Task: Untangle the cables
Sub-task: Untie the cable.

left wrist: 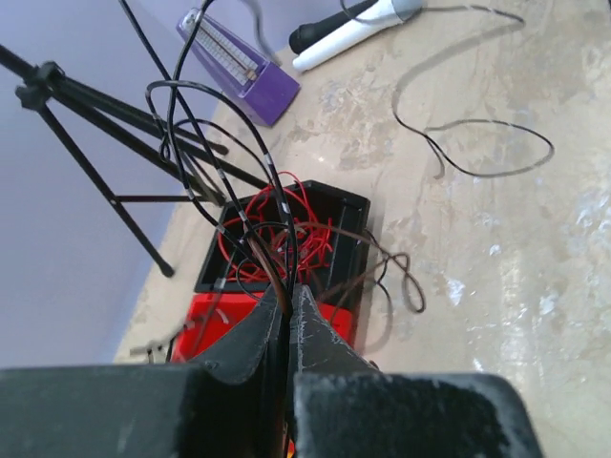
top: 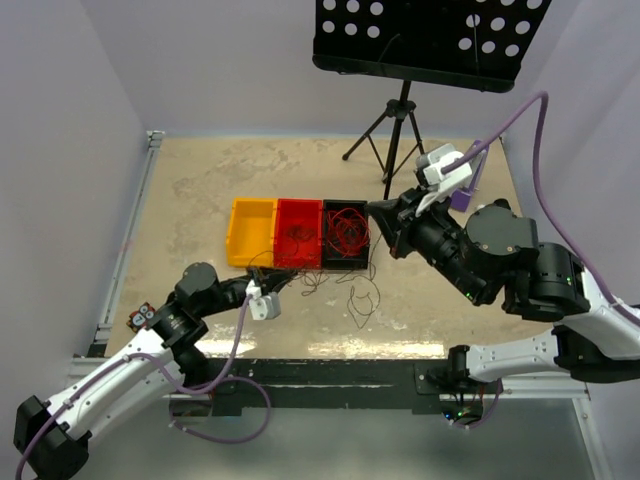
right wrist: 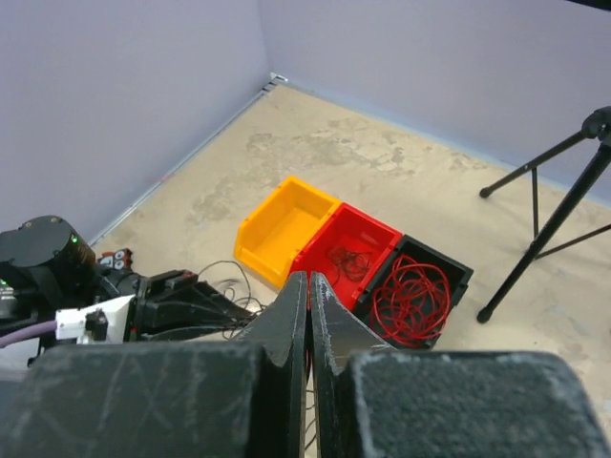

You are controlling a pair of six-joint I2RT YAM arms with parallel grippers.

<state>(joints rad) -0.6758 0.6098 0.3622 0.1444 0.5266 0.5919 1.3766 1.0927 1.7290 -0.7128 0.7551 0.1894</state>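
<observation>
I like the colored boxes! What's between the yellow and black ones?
The red box sits between the yellow box and the black box, with a few dark cables in it. Top and right wrist views show it.

We are looking at a slightly shiny, blotchy, worn table (top: 200, 190), three smooth plastic bins (top: 238, 238) (faintly glossy), thin shiny cables (top: 347, 230), and the left tool (left wrist: 288, 298), showing grainy matt black plastic.

Pale lilac walls (top: 230, 70) close in on three sides, the worn beige tabletop (top: 200, 190) fills the middle, and a black perforated music stand (top: 430, 45) on its tripod (top: 403, 105) looms upper right, all under even light.
</observation>
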